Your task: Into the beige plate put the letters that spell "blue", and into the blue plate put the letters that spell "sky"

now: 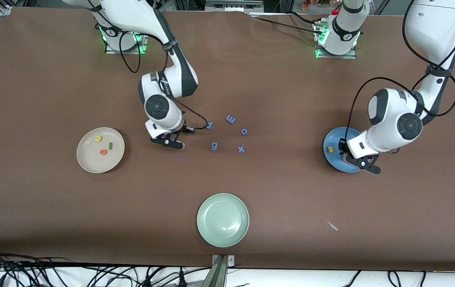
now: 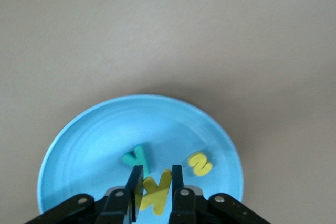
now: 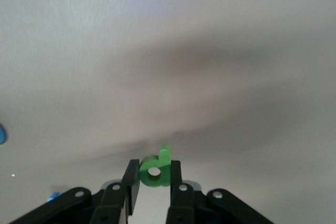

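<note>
Green foam shows between the jaws of the right gripper point(image 3: 153, 179): the green b point(image 3: 155, 169), last of the letters for "blue", is pinched by its outer edges and carried clear of the brown table point(image 1: 52, 71). In the front view this gripper point(image 1: 170, 142) hangs over bare table between the beige plate point(image 1: 88, 163) and the loose all-blue letters point(image 1: 230, 118) — a position that suits a carry toward the plate. That plate already holds the yellow u point(image 1: 98, 138), the green l point(image 1: 110, 146) and the orange e point(image 1: 102, 151), well apart from one another.

At the left arm's end of the table, the left gripper point(image 2: 155, 184) sits low over the blue plate point(image 2: 79, 145). The yellow k point(image 2: 156, 190) stands between its jaws, which are set narrowly on either side of it and appear to grip it; whether the letter already rests on the plate cannot be told. The teal y point(image 2: 136, 158) and the yellow s point(image 2: 200, 164) lie in the same plate, just beside the jaws — "sky" is thus gathered there. Judged from this, a release would finish that word.

A pale green plate point(image 1: 222, 220) lies nearest the front camera, unused.
</note>
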